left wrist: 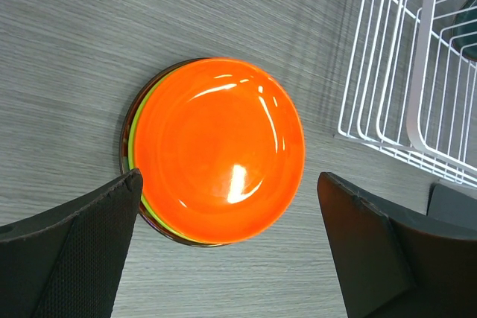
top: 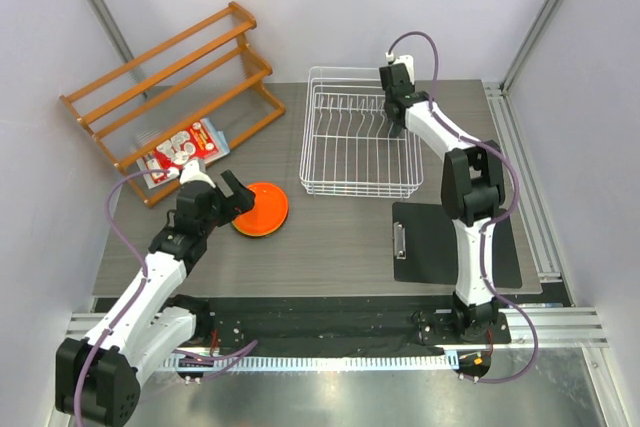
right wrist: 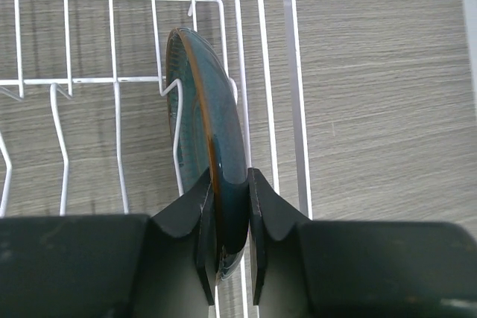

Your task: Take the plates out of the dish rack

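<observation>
The orange plate (top: 262,209) lies on top of a stack on the table left of the white wire dish rack (top: 355,179). In the left wrist view the orange plate (left wrist: 219,149) covers a lime green plate (left wrist: 136,135) and a dark red plate's rim (left wrist: 124,147). My left gripper (top: 226,197) is open just beside and above the stack, and it also shows in the left wrist view (left wrist: 227,243). My right gripper (top: 394,119) reaches into the rack's far right corner. It is shut on the rim of the dark teal plate (right wrist: 212,135), which stands on edge among the prongs.
An orange-brown wooden slatted shelf (top: 170,87) stands at the back left with a red and white packet (top: 183,150) at its foot. A black clipboard (top: 452,242) lies in front of the rack on the right. Metal frame rails run along the right side.
</observation>
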You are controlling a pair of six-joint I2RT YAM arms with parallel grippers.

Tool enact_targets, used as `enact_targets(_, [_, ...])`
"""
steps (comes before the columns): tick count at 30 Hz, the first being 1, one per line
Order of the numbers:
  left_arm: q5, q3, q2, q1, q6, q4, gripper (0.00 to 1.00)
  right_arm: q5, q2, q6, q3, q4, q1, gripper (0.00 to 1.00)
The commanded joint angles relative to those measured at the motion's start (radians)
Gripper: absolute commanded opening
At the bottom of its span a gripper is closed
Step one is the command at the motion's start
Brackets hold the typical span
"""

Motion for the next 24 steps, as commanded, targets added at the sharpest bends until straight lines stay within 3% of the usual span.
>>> enact_targets(1, [0.023, 0.022, -0.001, 0.003, 0.006, 0.043, 0.99, 0.172, -0.112, -0.096, 0.022, 0.086, 0.047, 0.01])
enact_targets(5, [0.033, 0.023, 0.002, 0.003, 0.006, 0.048, 0.99, 0.236, -0.184, -0.155, -0.016, 0.179, 0.076, 0.01])
enact_targets(15, [0.053, 0.023, -0.011, 0.003, 0.003, 0.046, 0.99, 0.280, -0.324, -0.170, -0.059, 0.157, 0.134, 0.01])
enact_targets(19, [0.081, 0.031, -0.009, 0.003, -0.005, 0.060, 1.00, 0.202, -0.425, -0.103, -0.116, 0.111, 0.191, 0.01])
enact_targets(24, [0.168, 0.035, -0.011, 0.003, -0.023, 0.101, 0.99, -0.020, -0.564, 0.023, -0.213, 0.057, 0.269, 0.01])
